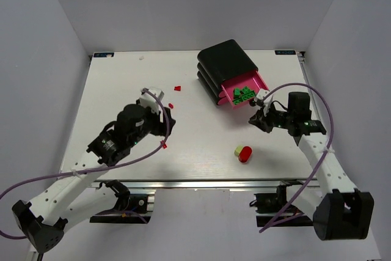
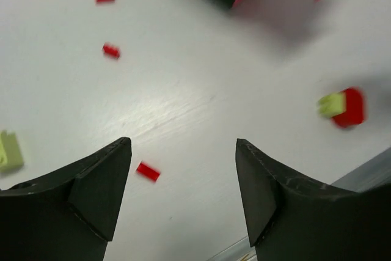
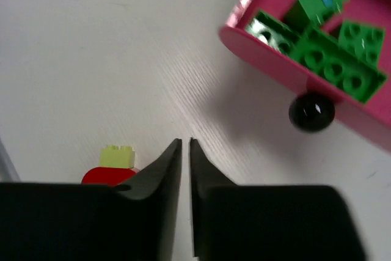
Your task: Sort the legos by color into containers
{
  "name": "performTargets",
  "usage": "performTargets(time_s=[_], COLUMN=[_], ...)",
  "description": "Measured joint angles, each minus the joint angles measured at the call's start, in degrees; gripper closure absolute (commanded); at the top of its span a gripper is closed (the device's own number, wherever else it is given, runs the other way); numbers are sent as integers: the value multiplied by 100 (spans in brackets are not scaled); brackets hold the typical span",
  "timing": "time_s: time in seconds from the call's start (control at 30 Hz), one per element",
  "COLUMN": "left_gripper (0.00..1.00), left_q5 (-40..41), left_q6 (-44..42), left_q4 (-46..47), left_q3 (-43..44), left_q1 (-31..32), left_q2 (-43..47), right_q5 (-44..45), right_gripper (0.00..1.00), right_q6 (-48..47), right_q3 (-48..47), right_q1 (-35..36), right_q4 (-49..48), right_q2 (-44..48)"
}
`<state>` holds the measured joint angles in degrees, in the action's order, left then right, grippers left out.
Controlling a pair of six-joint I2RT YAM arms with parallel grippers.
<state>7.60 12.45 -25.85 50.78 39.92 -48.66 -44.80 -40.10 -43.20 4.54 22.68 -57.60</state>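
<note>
A: Where is the small red brick in relation to our left fingers?

B: In the left wrist view our left fingers (image 2: 182, 145) are spread wide and hold nothing. The red brick (image 2: 148, 171) lies flat on the white worktop (image 2: 201, 77), in the gap between them. It sits just inside the tips, closer to the finger on the view's left.

A: Which way does its long axis run?

B: It slants from upper left to lower right, not far off the line along which the fingers close. We judge that closing would pinch it end to end, unless we turn the wrist first.

A: And our right side?

B: Our right fingers (image 3: 184, 142) are almost closed, with only a thin slit between them and nothing in it. They hang just short of the pulled-out pink drawer (image 3: 275, 68), which holds green bricks (image 3: 324, 59). A red-and-yellow-green pair (image 1: 244, 153) lies on the worktop near them, on the side nearer our bases.

A: So which arm takes which?

B: The left arm is nearer the red brick. The right arm is nearer the pair and the drawer.
</note>
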Motion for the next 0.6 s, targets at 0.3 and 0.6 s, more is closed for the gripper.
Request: performTargets(time_s=[0.3, 0.6], left_gripper=[21, 20], left_q5=[1113, 1862], left_q6=[-66, 13], left_q4=[-184, -164], left_q3=[-1054, -1051], left_q1=[0, -2], left_q2=[1462, 1803], right_q5=[2376, 2955], right_gripper=[100, 100], right_q6=[999, 1773], right_q3=[-52, -557], right_q1=[-2, -79], right_q4=[-649, -1069], right_q2=[-1036, -1956])
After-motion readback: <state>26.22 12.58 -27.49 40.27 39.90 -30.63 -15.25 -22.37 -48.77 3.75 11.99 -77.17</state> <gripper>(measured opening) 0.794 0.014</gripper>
